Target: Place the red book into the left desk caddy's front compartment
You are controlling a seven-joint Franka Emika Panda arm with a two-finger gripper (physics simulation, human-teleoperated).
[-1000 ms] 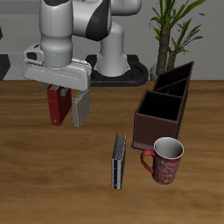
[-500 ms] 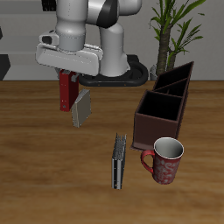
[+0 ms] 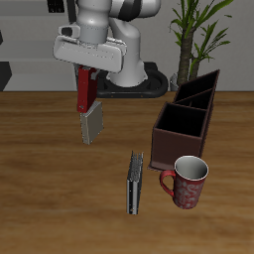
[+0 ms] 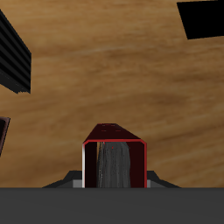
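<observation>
Red book hangs upright, long axis vertical, in hand

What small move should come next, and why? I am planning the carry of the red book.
Probably carry it sideways toward the left desk caddy, keeping its height. The gripper holds the red book upright, clear of the table, just above the grey book. The caddy's front compartment, behind the red mug, is open-topped, and its walls call for that clearance.
</observation>
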